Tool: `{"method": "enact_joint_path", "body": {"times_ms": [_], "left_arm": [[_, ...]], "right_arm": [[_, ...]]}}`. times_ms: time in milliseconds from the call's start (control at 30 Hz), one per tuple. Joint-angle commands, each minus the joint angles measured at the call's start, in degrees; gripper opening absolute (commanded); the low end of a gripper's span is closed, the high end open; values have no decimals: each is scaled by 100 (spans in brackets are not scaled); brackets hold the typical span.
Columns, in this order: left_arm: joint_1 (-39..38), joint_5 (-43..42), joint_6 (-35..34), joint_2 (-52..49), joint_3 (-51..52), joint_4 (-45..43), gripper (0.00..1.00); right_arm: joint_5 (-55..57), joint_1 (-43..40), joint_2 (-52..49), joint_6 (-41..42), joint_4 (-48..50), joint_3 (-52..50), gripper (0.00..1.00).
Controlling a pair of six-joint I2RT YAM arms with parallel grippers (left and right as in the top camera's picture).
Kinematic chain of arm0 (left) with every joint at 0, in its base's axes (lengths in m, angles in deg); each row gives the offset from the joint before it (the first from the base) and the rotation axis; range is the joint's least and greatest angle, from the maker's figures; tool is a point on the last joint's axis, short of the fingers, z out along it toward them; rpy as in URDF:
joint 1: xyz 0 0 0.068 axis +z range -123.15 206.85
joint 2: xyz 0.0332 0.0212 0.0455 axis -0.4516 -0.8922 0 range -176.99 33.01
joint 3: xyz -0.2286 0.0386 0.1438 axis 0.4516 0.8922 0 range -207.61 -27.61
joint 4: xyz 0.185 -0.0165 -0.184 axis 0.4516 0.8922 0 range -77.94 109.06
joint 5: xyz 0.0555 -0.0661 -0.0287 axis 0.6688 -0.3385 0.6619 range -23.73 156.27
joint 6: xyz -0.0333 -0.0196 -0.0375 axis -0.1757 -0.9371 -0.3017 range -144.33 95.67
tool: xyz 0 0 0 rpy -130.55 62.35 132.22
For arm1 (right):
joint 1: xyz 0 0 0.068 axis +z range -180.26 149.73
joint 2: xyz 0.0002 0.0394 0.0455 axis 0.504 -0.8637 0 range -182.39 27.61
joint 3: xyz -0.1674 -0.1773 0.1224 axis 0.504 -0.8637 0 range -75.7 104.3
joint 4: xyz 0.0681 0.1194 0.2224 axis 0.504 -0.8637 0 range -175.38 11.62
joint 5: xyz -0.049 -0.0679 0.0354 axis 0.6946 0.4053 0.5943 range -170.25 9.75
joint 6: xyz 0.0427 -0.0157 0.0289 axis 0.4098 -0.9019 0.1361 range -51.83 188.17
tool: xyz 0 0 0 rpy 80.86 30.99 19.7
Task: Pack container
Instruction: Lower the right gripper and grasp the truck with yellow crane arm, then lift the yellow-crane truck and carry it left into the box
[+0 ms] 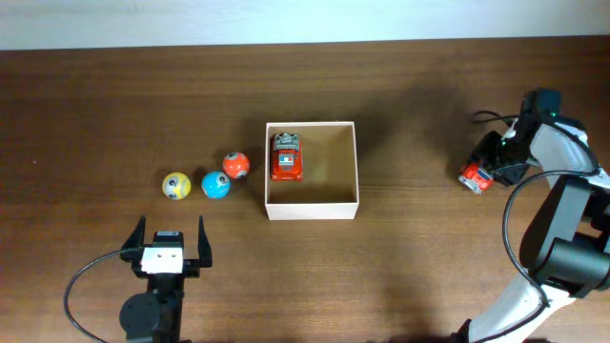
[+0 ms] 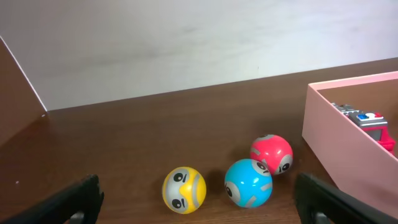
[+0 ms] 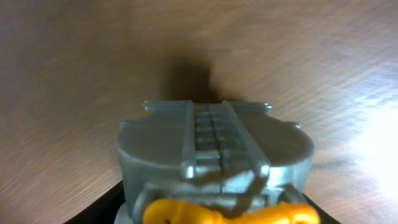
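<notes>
The container point(image 1: 311, 211), a white-walled box with a tan inside, stands mid-table. A red toy truck point(image 1: 287, 157) lies in its left half; the right half is bare. In the left wrist view the box wall point(image 2: 348, 143) and that truck point(image 2: 367, 121) show at the right. My right gripper point(image 1: 488, 170) at the far right is shut on a second red toy truck point(image 1: 474, 177). Its grey front point(image 3: 214, 143) fills the right wrist view between the fingers point(image 3: 211, 214). My left gripper point(image 1: 172, 229) is open and empty, near the front edge left of the box.
Three toy balls lie left of the box: yellow point(image 1: 176, 186), blue point(image 1: 215, 185) and red point(image 1: 235, 165). They sit just ahead of the left fingers point(image 2: 199, 208): yellow point(image 2: 184, 190), blue point(image 2: 249, 182), red point(image 2: 272, 154). A pale wall runs along the table's far edge.
</notes>
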Motion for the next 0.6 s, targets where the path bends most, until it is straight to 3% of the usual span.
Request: {"method": "enact_joint_path", "body": {"times_ms": [0,233,567], "left_arm": [[-2,-44,72,44,28,11,99],[-2,-44,72,44,28,11,99],[-2,-44,72,44,28,11,99]], "right_arm": [[-1152,-11,37,-734,15,201,57],[-3064,-9,37,-1749,13,208,57],[-5396,275,44,-2111,33,210,57]]}}
